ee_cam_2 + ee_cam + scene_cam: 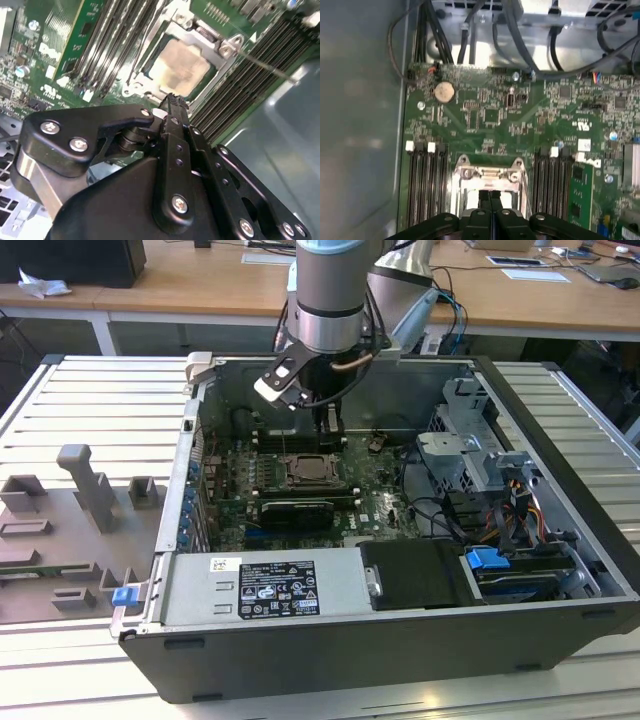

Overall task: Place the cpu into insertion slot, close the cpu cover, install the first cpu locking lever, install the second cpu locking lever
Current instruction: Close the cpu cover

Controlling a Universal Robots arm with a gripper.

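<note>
I am holding my gripper (172,101) low over the middle of the board, fingers pressed together and pinching nothing. The cpu (180,67) is lying flat in the slot (308,472), just beyond my fingertips, with the cover (197,34) framing it. A thin lever (265,65) is jutting from one corner toward the case wall.

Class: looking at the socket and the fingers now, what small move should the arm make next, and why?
Probably slide the shut gripper sideways onto the thin locking lever: the cpu already lies framed by the lowered cpu cover, but that lever sticks out over the memory slots, seemingly unlatched.
</note>
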